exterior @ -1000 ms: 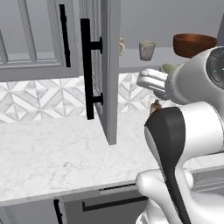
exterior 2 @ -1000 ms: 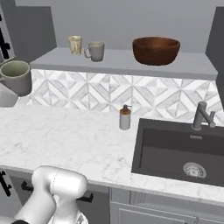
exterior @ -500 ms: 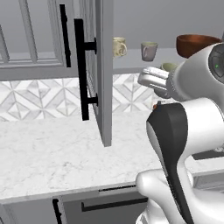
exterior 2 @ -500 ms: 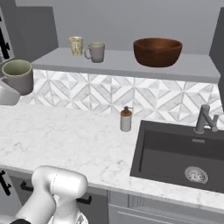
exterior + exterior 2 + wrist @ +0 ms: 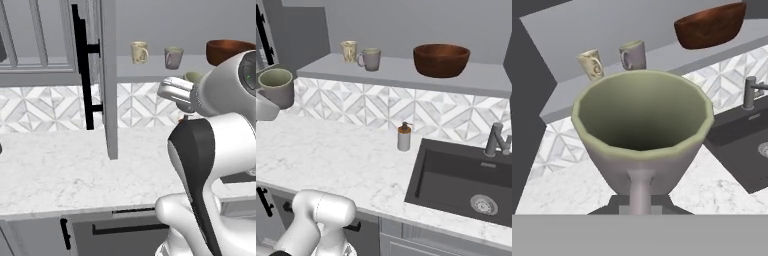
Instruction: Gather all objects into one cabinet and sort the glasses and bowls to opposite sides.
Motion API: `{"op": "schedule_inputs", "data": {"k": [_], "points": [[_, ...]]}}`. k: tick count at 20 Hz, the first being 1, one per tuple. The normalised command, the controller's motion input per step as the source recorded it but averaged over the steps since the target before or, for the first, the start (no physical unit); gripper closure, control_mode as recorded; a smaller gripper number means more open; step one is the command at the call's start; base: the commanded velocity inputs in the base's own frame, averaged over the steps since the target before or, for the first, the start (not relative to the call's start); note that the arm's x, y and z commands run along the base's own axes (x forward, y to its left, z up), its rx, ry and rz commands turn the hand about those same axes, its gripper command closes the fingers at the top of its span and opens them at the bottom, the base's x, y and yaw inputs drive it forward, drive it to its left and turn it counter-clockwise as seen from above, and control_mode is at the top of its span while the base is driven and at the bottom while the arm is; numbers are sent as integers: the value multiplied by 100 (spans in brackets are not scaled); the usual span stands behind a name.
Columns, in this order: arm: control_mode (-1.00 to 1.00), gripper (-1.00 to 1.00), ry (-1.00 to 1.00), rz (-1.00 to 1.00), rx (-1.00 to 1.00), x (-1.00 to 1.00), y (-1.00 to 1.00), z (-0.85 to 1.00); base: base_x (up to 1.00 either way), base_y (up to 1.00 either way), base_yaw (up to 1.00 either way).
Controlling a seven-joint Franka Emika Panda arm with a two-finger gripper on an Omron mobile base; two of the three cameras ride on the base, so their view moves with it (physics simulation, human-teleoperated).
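While pinching the grey mug (image 5: 277,87) upright, the gripper (image 5: 263,107) hangs left of the shelf (image 5: 401,75).
Cream mug (image 5: 349,51) and second grey mug (image 5: 371,59) stand ahead-right; bowl (image 5: 441,59) lies farther right.

Glossy reddish-brown bowl (image 5: 441,60), matt grey shelf (image 5: 406,76), veined marble-look counter (image 5: 346,160)

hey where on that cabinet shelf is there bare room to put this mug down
Bare shelf runs between the grey mug and the brown bowl, and left of the cream mug. The two shelved mugs sit close together. The gripper's held mug hangs left.
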Motion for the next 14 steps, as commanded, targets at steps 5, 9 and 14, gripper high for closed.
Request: {"op": "schedule_inputs", "data": {"k": [5,9,14], "points": [[100,100,0,0,0,0,0,0,-14,-92,8],[100,100,0,0,0,0,0,0,-86,-62,2],[100,100,0,0,0,0,0,0,-13,-61,0]]}}
